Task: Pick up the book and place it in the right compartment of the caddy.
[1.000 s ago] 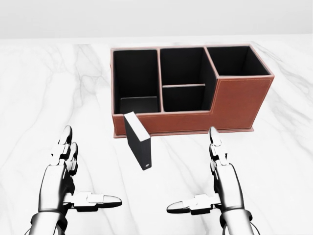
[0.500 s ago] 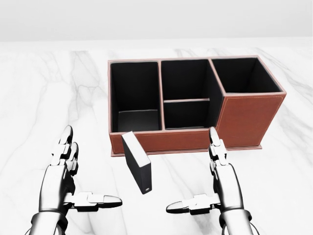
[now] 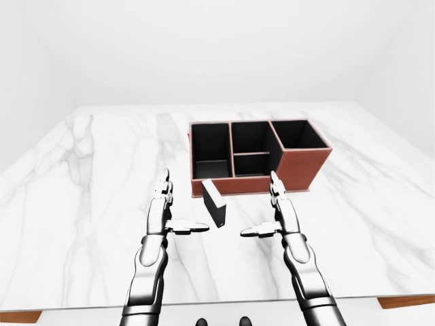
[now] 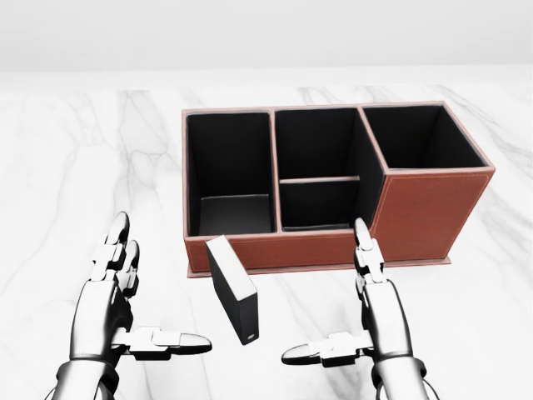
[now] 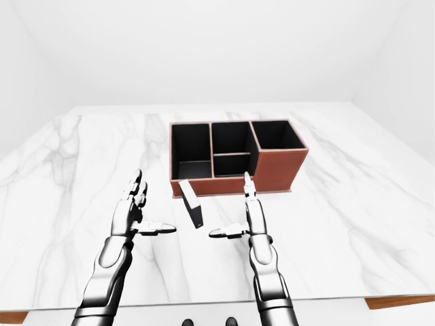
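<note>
Both hands are empty and spread, so the step in hand is the reach, with no grasp begun. In the head view the right hand (image 4: 354, 333) sits at about five o'clock, fingers extended toward twelve and thumb pointing across toward nine; the left hand (image 4: 125, 312) mirrors it at seven o'clock, fingers up, thumb aimed toward three. Neither touches anything. Between the two thumbs, slightly above them, the book (image 4: 233, 300) stands on edge on the marble table (image 4: 67, 167), a thin dark slab angled from eleven to five, its upper end just beside the near wall of the caddy (image 4: 425, 208); whether it touches that wall I cannot tell. The caddy lies at twelve o'clock, brown outside and black inside, with a left bay, a divided middle bay and a taller right compartment (image 4: 416, 137) at about one o'clock, which looks empty. The next move likely calls for closing one hand, probably the right, across the book's flat faces, then lifting it clear of the tall right wall before lowering it in.
</note>
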Available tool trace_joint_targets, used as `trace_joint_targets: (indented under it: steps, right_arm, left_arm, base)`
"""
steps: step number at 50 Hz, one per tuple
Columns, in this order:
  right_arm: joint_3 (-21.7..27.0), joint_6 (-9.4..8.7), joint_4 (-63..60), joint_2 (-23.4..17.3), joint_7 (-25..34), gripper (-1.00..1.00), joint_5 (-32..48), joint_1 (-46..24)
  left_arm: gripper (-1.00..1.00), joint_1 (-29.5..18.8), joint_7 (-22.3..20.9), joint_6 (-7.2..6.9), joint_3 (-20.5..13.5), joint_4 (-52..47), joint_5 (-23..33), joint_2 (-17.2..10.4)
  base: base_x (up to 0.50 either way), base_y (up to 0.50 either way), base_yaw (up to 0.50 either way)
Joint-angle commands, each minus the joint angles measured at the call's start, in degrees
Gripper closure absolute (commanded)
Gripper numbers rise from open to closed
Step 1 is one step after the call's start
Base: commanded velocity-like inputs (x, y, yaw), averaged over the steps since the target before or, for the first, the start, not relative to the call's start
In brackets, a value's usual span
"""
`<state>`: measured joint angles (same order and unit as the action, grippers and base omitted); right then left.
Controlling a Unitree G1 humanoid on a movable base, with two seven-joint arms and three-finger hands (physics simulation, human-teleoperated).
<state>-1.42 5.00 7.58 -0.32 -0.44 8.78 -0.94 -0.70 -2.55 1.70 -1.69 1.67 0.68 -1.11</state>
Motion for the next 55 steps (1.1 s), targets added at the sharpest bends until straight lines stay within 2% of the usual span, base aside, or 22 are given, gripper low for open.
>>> trace_joint_targets:
  steps: [1, 14, 32, 35, 37, 39, 40, 41, 42, 48, 55]
  right_arm:
    - [-0.13, 0.00, 0.31, 0.09, -0.04, -1.00, 0.05, -0.05]
    - [-0.39, 0.00, 0.03, 0.19, -0.22, -1.00, 0.25, -0.15]
    - [0.12, 0.00, 2.40, -0.11, -0.04, -1.00, 0.22, -0.74]
    - [0.13, 0.00, 2.82, -0.07, -0.18, -1.00, 0.27, -0.86]
    - [0.01, 0.00, 2.47, -0.05, -0.10, -1.00, 0.34, -0.57]
    - [0.01, 0.00, 2.45, -0.05, -0.09, -1.00, 0.34, -0.56]
    - [0.00, 0.00, 2.11, -0.03, -0.06, -1.00, 0.33, -0.51]
    - [0.04, 0.00, 2.09, -0.13, -0.14, -1.00, 0.47, -0.35]
    - [0.10, 0.00, 2.13, -0.20, -0.09, -1.00, 0.47, -0.27]
    - [-0.02, 0.00, 0.12, -0.25, -0.34, -1.00, 1.41, 0.43]
    - [-0.39, 0.00, 0.99, 0.14, -0.64, -1.00, 1.71, -0.10]
  left_arm:
    - [-1.00, 0.12, -0.03, -0.24, 0.14, -0.53, -0.09, 0.08]
    - [-1.00, -0.10, -0.11, -0.66, 0.02, -0.84, -0.41, 0.03]
    - [-1.00, -0.40, -0.31, 0.42, 0.03, 0.76, -0.27, -0.02]
    - [-1.00, -0.81, 0.62, -0.75, 0.21, 1.17, 1.04, -0.12]
    - [-1.00, -0.39, 0.38, 0.06, 0.37, 0.25, 0.93, 0.01]
    - [-1.00, -0.37, 0.36, 0.09, 0.37, 0.21, 0.93, 0.02]
    - [-1.00, 0.10, -0.21, 1.44, 0.34, -0.51, 0.13, 0.17]
    - [-1.00, 0.12, -0.29, 1.82, 0.37, -0.23, 0.05, 0.18]
    - [-1.00, 0.41, -0.23, 1.23, 0.49, -1.04, 0.18, 0.20]
    - [-1.00, -0.01, -0.13, 2.38, 0.43, 0.77, 0.73, 0.06]
    - [-1.00, -0.06, -0.26, 2.90, 0.38, 1.51, 0.85, 0.00]
  base:
    - [0.00, 0.00, 0.00]
    - [0.00, 0.00, 0.00]
    - [0.09, 0.00, 0.00]
    - [0.04, 0.00, 0.00]
    - [0.00, 0.00, 0.00]
    - [0.00, 0.00, 0.00]
    - [0.00, 0.00, 0.00]
    - [0.00, 0.00, 0.00]
    - [0.00, 0.00, 0.00]
    - [0.00, 0.00, 0.00]
    - [0.00, 0.00, 0.00]
